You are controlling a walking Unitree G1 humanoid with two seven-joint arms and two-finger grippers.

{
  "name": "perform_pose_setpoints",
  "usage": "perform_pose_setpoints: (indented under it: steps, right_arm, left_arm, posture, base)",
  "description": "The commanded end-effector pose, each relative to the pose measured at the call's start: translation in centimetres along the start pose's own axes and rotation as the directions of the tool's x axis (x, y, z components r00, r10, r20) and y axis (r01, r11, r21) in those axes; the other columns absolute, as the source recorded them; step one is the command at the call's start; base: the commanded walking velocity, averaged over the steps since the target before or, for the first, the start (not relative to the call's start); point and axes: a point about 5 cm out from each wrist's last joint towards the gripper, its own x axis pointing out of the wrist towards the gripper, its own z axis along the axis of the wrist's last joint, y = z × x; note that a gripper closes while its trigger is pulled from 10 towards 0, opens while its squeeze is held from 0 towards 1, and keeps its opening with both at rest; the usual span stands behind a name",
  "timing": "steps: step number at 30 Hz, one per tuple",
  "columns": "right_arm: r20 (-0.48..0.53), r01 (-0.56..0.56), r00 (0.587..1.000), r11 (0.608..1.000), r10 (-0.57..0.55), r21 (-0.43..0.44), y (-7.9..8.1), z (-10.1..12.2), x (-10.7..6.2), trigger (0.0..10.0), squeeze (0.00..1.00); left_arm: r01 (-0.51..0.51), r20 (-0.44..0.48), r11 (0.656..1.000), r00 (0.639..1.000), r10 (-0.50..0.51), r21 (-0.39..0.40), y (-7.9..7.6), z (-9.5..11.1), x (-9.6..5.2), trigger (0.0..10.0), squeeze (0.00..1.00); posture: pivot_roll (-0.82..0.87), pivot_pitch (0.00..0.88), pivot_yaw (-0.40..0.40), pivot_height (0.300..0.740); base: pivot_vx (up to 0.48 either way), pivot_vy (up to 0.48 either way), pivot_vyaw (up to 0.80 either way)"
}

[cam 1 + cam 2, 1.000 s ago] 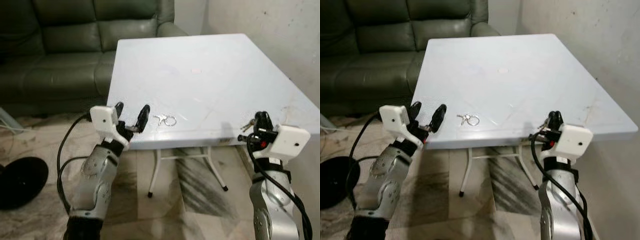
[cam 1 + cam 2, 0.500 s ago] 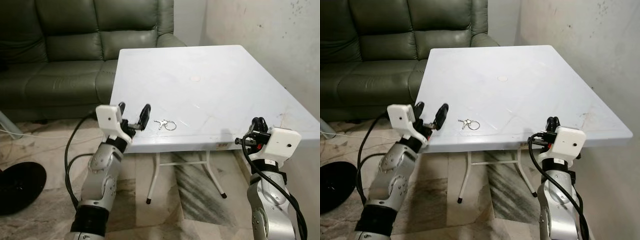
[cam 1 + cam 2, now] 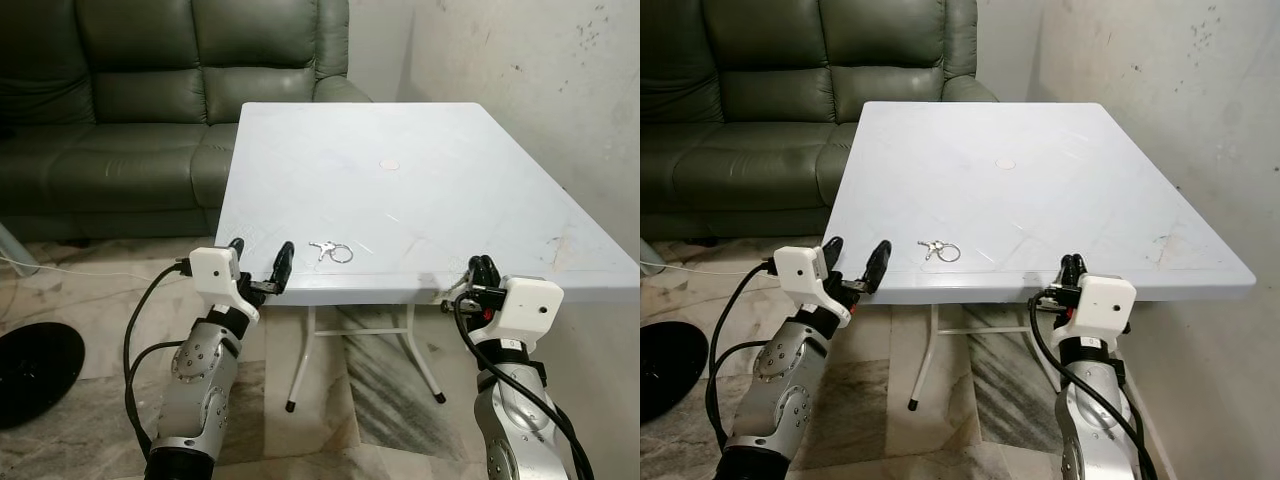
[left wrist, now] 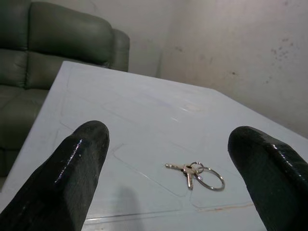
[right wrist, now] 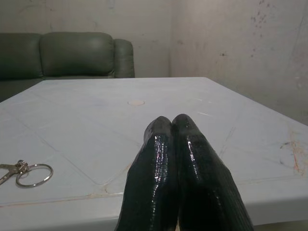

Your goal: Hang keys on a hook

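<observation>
Green leather sofa backs a smooth white plastic table on marbled floor tiles. Left gripper, glossy black fingers spread wide and empty, sits at the near edge beside the metal keys on their ring; right gripper is pressed closed, empty.

Keys flat near table edge

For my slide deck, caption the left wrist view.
Open left gripper facing a key ring with keys lying on the white table.
</observation>
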Motion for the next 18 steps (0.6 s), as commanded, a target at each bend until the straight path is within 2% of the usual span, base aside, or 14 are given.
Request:
perform_pose_setpoints:
  steps: [1,6,18]
  right_arm:
    - [0.017,-0.009,1.0,1.0,0.009,0.001,0.21,0.42,0.23,10.0,0.0]
    - [0.005,-0.015,1.0,1.0,0.015,-0.016,0.15,0.5,0.33,10.0,0.0]
    - [-0.006,-0.019,1.0,1.0,0.019,-0.017,0.15,0.51,0.94,10.0,0.0]
  left_arm:
    - [-0.005,0.02,1.0,1.0,0.005,0.011,-0.01,0.42,0.09,10.0,0.0]
    - [-0.008,0.028,1.0,1.0,0.008,0.006,-0.07,0.51,0.08,10.0,0.0]
    - [-0.022,0.032,1.0,0.999,0.021,0.014,0.34,0.83,0.61,10.0,0.0]
  posture:
    - [-0.05,0.028,-0.047,0.74]
    - [-0.05,0.027,-0.053,0.74]
    - [-0.05,0.016,-0.055,0.74]
  base:
    - [0.0,0.0,0.0]
    - [0.0,0.0,0.0]
    - [0.0,0.0,-0.77]
